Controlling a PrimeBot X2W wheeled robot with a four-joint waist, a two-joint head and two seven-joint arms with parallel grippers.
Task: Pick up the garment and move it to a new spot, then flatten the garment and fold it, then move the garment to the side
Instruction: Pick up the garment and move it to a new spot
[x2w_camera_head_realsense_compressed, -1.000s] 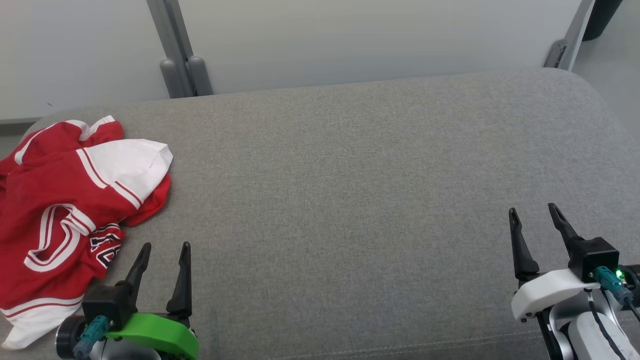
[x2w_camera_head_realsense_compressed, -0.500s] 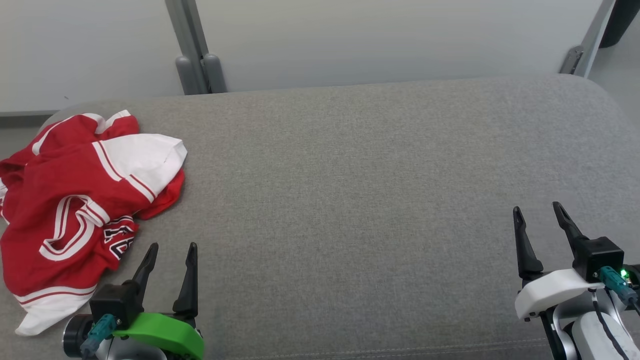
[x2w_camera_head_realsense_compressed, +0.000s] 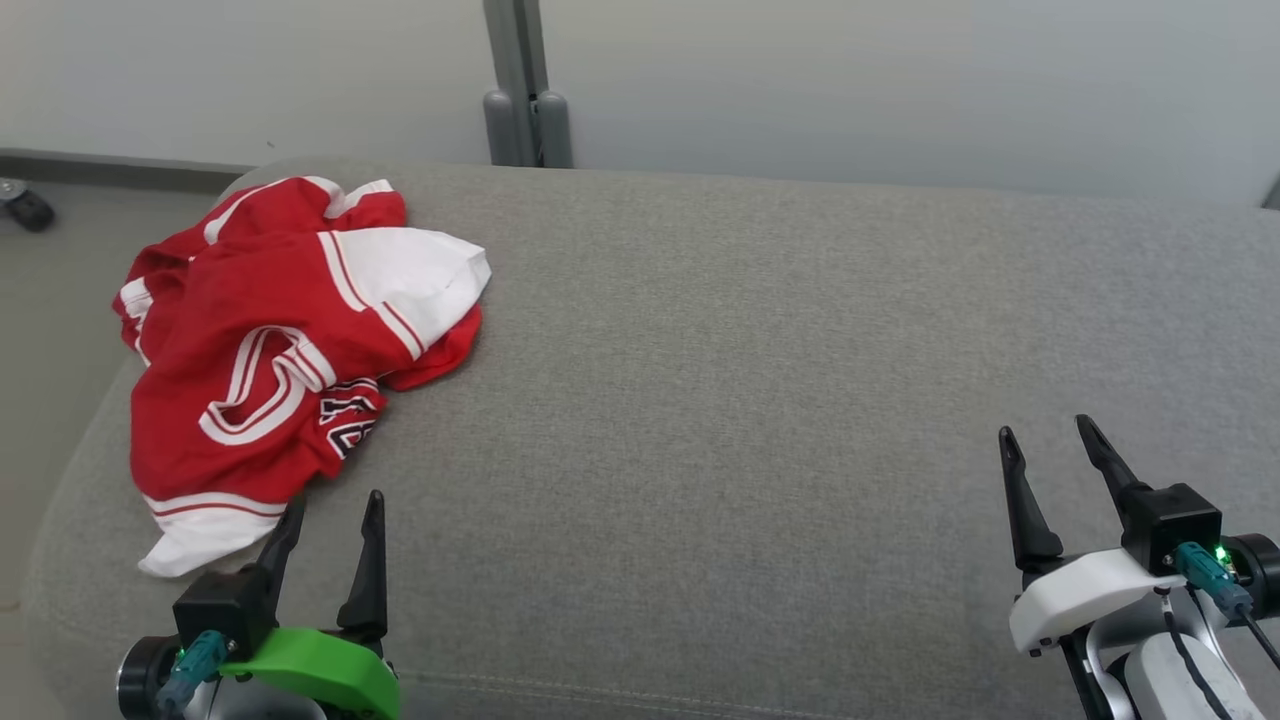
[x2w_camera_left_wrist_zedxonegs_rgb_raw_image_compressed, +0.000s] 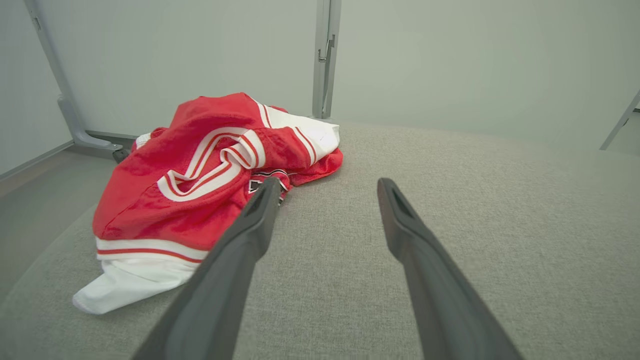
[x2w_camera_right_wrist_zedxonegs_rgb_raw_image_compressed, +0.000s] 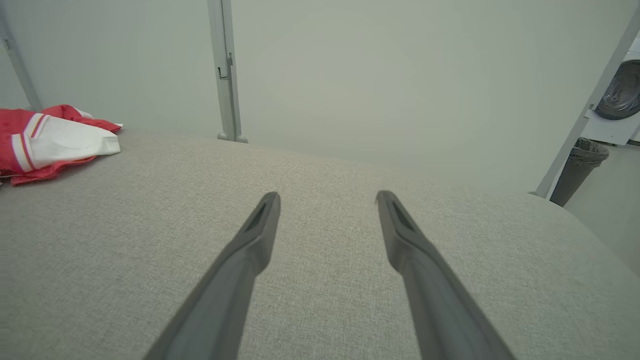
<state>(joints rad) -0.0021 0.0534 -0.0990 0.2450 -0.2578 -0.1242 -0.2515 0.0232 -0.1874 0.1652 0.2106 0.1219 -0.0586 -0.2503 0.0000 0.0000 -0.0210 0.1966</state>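
Left gripper (x2w_camera_head_realsense_compressed: 335, 497), green-bodied, is hovering at the near edge of the bench (x2w_camera_head_realsense_compressed: 750, 400), toward its left end, with jaws standing wide and gripping nothing. Right gripper (x2w_camera_head_realsense_compressed: 1043, 426), white-bodied, is hovering at the same near edge toward the bench's right end, also spread wide and empty. Both are pointing toward the bench's far edge, and in the wrist views bare grey upholstery is showing between each pair of fingers. Garment (x2w_camera_head_realsense_compressed: 270, 350) is lying crumpled on the left end of the bench, running from just ahead of the left gripper back to the far edge. It's a red jersey with white-and-red striped trim. A white sleeve panel is folding across the top, dark lettering is partly showing, and the white hem is trailing toward the bench's near left corner. The left gripper's outer fingertip is lining up with that hem in the head view; can't tell whether it's touching. Past the bench's far edge a grey post (x2w_camera_head_realsense_compressed: 520, 100) is standing against the pale wall (x2w_camera_head_realsense_compressed: 900, 80). A caster (x2w_camera_head_realsense_compressed: 25, 207) is resting on the floor beyond the bench's left end. A dark bin (x2w_camera_right_wrist_zedxonegs_rgb_raw_image_compressed: 575, 170) is standing beyond its right end in the right wrist view.
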